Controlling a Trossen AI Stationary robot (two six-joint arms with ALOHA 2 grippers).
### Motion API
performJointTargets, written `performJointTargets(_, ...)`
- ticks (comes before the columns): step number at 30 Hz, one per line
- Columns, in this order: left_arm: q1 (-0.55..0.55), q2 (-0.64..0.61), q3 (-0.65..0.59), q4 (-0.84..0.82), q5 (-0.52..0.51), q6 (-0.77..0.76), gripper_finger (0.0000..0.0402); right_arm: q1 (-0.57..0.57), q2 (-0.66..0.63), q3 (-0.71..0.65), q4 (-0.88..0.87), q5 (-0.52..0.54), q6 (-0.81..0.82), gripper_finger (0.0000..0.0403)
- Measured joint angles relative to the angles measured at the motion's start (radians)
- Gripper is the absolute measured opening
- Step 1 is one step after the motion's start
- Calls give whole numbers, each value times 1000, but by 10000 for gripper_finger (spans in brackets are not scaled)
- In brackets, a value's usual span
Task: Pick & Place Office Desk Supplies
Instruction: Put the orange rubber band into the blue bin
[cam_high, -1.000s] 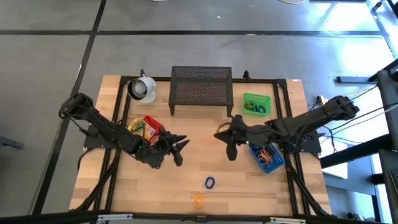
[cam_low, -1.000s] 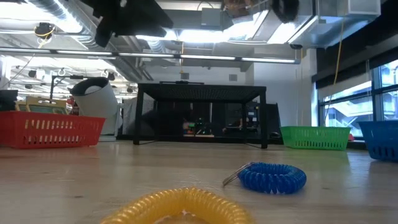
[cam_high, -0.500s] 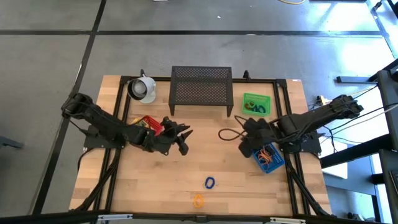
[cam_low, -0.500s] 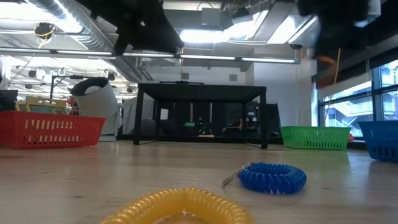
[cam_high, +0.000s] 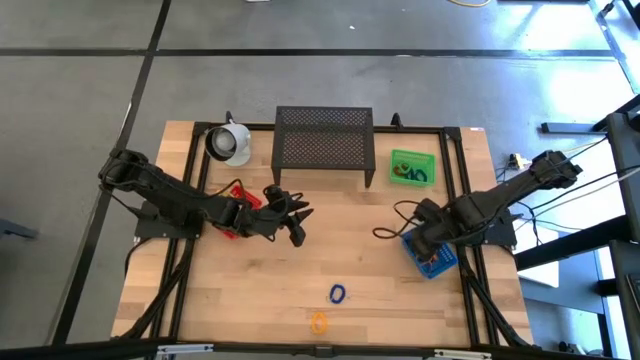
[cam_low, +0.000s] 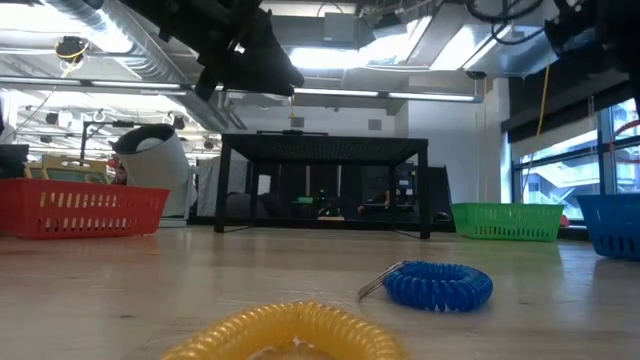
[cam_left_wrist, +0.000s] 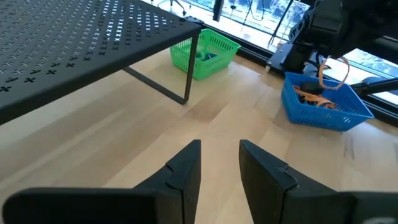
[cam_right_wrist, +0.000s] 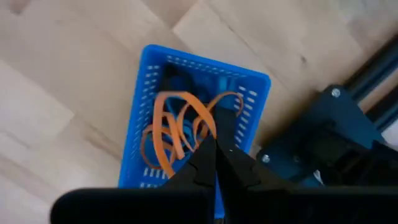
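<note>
Hanging my right pincer over the blue bin, its fingers pressed together

I am working over the bench (cam_high: 300, 300), in front of the black mesh stand (cam_high: 324, 142); my left pincer (cam_high: 297, 222) is hovering near the red bin (cam_high: 237, 194), narrowly parted and carrying nothing. My right pincer (cam_right_wrist: 216, 149) is hanging over the blue bin (cam_right_wrist: 142, 112), where orange loops (cam_right_wrist: 177, 127) are lying. A blue coil (cam_high: 338, 293) and a yellow coil (cam_high: 318, 322) are lying near the bench's front edge.

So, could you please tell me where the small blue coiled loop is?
The small blue coiled loop lies on the wooden table's near middle, just beyond the yellow coiled loop.
</note>
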Motion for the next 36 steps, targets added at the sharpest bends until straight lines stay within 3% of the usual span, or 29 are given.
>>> performJointTargets(10, 0, 0, 0, 0, 0, -11, 102, 0, 1, -145, 77, -38, 102, 8)
performJointTargets(20, -3, 0, 0, 1, 0, -30, 102, 0, 1, -156, 103, -27, 99, 23)
performJointTargets(26, -3, 0, 0, 1, 0, -44, 102, 0, 1, -156, 103, -27, 101, 79)
performJointTargets(36, -10, 0, 0, 1, 6, -79, 102, 0, 1, -156, 173, -77, 96, 204)
